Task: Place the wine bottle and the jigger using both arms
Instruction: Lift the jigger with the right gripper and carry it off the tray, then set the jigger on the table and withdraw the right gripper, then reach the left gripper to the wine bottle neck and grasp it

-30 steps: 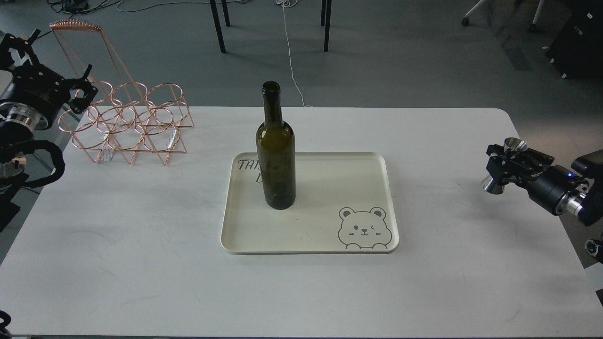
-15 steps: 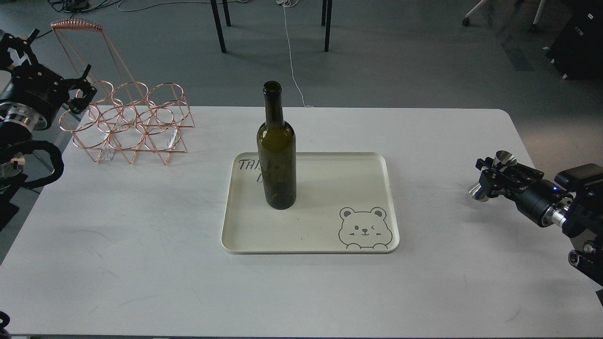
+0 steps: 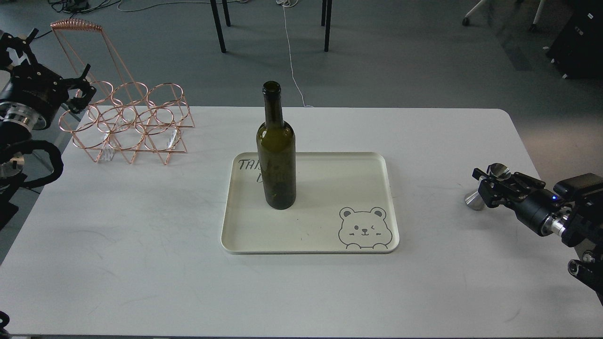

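Wine bottle (image 3: 276, 150) upright on cream tray (image 3: 330, 235), tray's 10 o'clock corner, over lettering. Bear print at tray's 5 o'clock corner. Jigger (image 3: 485, 186) at table's (image 3: 141, 263) 3 o'clock edge, base on or just above surface, pinched at waist by right gripper (image 3: 490, 186). Left gripper (image 3: 77, 89) at 10 o'clock, fingers spread, holding nothing, just beside copper wire rack (image 3: 127, 122). Tray well apart from jigger; bare table between.
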Controlling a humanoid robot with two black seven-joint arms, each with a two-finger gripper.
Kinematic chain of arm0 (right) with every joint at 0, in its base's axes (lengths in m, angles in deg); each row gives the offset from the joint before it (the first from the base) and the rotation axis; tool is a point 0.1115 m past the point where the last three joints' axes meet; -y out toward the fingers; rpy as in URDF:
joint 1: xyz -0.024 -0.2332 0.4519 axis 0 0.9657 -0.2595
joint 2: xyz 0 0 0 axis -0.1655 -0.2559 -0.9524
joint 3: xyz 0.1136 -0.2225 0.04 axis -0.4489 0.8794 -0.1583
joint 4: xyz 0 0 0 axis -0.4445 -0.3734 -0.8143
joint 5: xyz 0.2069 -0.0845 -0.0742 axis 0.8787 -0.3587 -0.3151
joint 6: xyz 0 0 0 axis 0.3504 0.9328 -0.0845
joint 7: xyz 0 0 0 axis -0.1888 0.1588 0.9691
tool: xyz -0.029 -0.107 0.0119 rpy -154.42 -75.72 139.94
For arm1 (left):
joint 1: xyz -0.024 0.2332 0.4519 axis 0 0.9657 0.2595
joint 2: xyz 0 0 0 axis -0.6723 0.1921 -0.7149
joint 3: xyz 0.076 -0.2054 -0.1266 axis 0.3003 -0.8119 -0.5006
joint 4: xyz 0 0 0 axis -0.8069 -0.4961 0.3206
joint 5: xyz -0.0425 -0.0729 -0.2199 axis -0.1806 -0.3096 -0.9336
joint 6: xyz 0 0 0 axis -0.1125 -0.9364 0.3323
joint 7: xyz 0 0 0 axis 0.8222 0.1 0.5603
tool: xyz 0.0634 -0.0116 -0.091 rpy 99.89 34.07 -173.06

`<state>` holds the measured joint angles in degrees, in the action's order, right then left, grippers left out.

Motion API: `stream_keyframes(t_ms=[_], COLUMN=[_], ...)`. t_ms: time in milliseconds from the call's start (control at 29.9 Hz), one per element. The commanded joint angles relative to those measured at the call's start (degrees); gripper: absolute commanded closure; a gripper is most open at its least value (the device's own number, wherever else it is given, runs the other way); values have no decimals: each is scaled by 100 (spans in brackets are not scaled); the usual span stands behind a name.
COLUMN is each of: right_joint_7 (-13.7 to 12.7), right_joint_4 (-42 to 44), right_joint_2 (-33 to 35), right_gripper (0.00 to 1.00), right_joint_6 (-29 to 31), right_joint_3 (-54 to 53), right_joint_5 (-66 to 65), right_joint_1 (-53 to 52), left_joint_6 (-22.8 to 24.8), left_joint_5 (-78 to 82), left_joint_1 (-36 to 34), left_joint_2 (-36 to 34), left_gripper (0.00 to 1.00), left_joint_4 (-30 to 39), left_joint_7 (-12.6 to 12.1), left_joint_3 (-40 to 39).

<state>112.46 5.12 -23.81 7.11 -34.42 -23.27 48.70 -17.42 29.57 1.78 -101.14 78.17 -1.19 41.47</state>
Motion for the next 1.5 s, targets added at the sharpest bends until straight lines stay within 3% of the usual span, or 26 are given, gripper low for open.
stream_keyframes(t_ms=[0,134,200,568,702,1069,1236,1470], right_joint_7=[0,0,0,0,0,0,0,0], right_joint_4=[-54,-203,-396,-1741,-1926,-1803,-1461,-987], right_joint_2=[0,70,175,1695,1793,1468,985,633], right_gripper=[54,47,38,10,7,6,6,6], right_joint_6=[-18,-44,-71,-80,25,1036,1431,2310], right_joint_3=[7,7,24,-72,-152,-178,-344,-854], right_joint_5=[-7,-7,2,1107,2091,3753,4684,6152], right_joint_1=[48,127,259,357,-134,-1621,-1859,-1859], left_joint_6=[4,-5,-5,39,79,13,-215,-672], left_joint_5=[0,0,0,17,140,2546,4171,6894], left_joint_1=[-8,-26,-26,-61,-9,27,-17,-26], left_joint_2=[-8,-17,-17,-236,-675,-2345,-3040,-3287], left_gripper=[2,2,2,2,2,2,2,3], left_joint_4=[-2,7,7,94,726,3019,4100,5744], left_joint_7=[-1,-1,-1,-80,-80,-27,-10,-1], left_joint_3=[-10,-10,-10,78,96,96,52,69])
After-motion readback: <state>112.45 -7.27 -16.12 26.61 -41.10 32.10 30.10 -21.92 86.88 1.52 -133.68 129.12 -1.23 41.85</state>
